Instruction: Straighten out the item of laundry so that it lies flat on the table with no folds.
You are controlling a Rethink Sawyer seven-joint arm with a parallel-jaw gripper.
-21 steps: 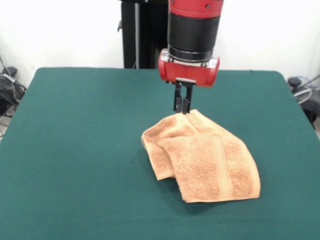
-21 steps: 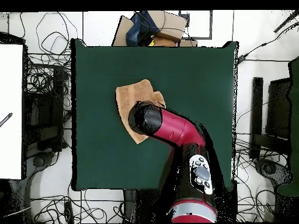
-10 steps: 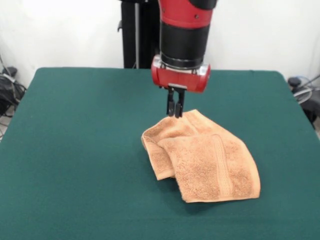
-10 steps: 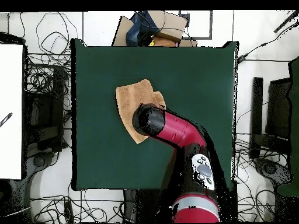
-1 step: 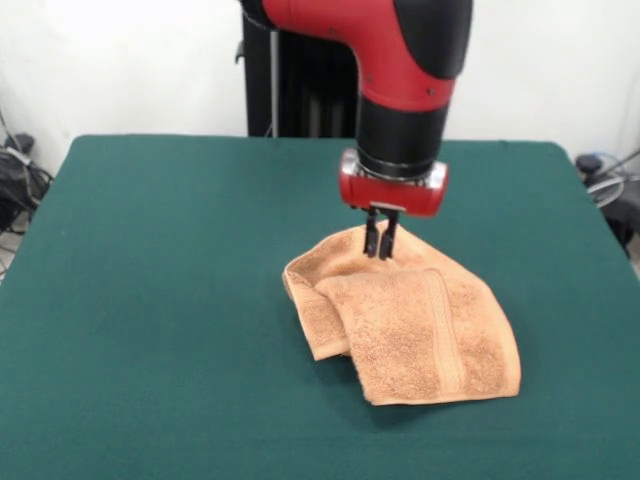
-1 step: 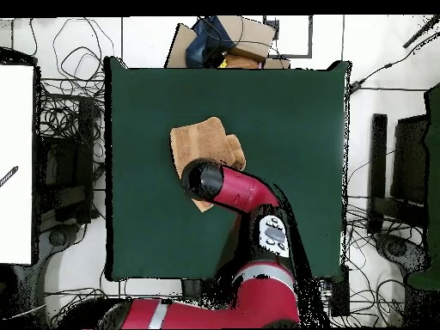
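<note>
The jaws were pretty much pinched together, the two thin black fingers point(image 5: 372, 238) hanging side by side with barely a sliver between them, and nothing was caught in them. The gripper point(image 5: 379, 252) sat right at the far edge of the small light orange-tan terry towel point(image 5: 415, 320), tips down, though I couldn't tell if they were actually touching the fabric or just over it.

The towel itself was definitely not flat. It was bunched and folded over on itself, with one flap lying on top toward the camera side in the front view and a thicker rolled fold along its left side. A woven band stripe ran down the top flap. In the overhead view the towel point(image 6: 199, 141) sat a bit left of the middle, partly hidden under the arm's wrist.

All of it lay on the big rectangular table with the dark green felt-like top point(image 5: 160, 300), with loads of bare green all round the cloth, so it was well away from every edge.

The red and black robot arm point(image 5: 405, 90) came down from above, its red collar just over the fingers. Overhead it point(image 6: 245, 193) stretched from the bottom of the table up to the towel. Off the table there were tangles of cables point(image 6: 64, 112) on the floor and a cardboard box point(image 6: 245, 34) past the far edge.
</note>
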